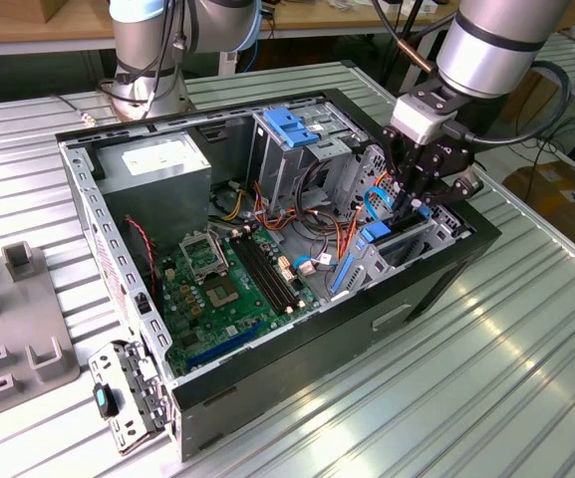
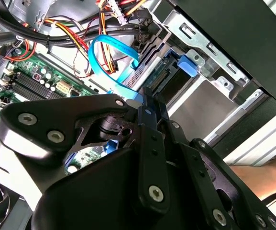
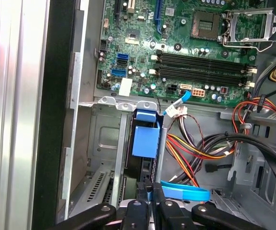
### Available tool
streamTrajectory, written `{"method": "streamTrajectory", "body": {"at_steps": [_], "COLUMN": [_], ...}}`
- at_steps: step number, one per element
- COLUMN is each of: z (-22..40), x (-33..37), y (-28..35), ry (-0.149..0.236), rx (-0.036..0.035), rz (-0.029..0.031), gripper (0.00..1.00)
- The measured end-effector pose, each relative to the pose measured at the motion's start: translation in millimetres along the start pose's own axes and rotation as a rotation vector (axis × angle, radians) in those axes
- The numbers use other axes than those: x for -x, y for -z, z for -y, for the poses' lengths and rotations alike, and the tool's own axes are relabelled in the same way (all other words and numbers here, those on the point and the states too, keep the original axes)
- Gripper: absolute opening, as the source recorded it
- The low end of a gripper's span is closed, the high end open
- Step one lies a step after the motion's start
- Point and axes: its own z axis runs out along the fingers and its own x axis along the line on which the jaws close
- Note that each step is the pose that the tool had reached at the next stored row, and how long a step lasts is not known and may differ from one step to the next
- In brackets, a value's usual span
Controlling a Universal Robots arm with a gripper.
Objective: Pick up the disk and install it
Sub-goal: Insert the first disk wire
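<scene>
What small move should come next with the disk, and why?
Probably a slow, straight push further down. The hand sits closed on the disk, which stands on edge partly inside its metal bay, blue frame still above the rails.

The gripper [image 3: 149,203] sits at the frame's edge with its black fingers [image 3: 140,199] drawn close together around the thin edge of the disk [image 3: 145,139], which stands on edge in a metal bay [image 3: 104,139]. The blue part facing the camera is probably its plastic frame. A flat blue cable [image 3: 185,193] lies just beside the fingers, and the green motherboard [image 3: 176,48] lies beyond the bay.
</scene>
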Motion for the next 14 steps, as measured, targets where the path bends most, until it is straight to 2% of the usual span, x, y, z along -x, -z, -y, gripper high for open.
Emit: {"method": "streamTrajectory", "body": {"at_steps": [8,14], "z": [-0.1,-0.3], "x": [0.0,0.0], "y": [-1.2,-4.6], "ry": [0.000,0.000], "rx": [0.0000,0.0001], "rz": [-0.0001,-0.0003], "gripper": [0.16,0.16]}}
